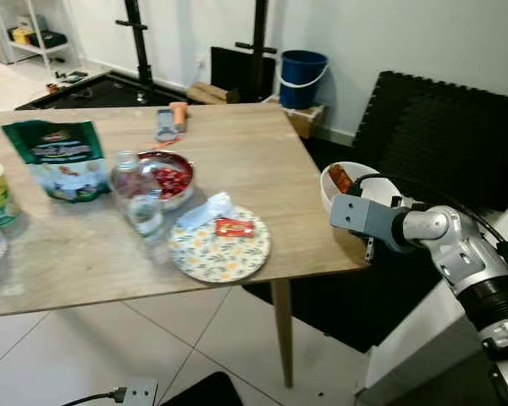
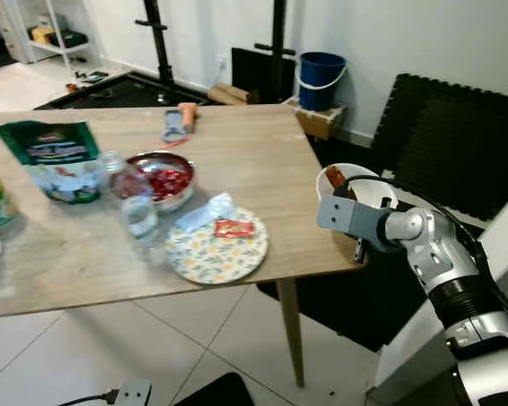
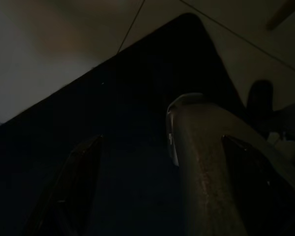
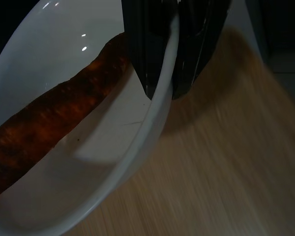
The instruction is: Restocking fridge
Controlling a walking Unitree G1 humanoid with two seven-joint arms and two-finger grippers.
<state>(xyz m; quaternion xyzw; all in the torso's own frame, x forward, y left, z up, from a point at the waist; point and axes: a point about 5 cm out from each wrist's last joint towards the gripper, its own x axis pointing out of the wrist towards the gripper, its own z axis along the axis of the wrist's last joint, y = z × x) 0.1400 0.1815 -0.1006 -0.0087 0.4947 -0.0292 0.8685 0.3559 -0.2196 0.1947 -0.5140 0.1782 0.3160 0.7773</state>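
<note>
One right gripper (image 4: pixel 160 91) pinching smooth white bowl (image 4: pixel 64 196) rim | rough orange carrot (image 4: pixel 44 128) inside | wood-grain table (image 1: pixel 237 161)

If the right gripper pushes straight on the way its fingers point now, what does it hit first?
Likely the wooden table just beyond its fingertips; the right gripper is clamped on the white bowl rim, carrot inside. Depth is unclear.
</note>
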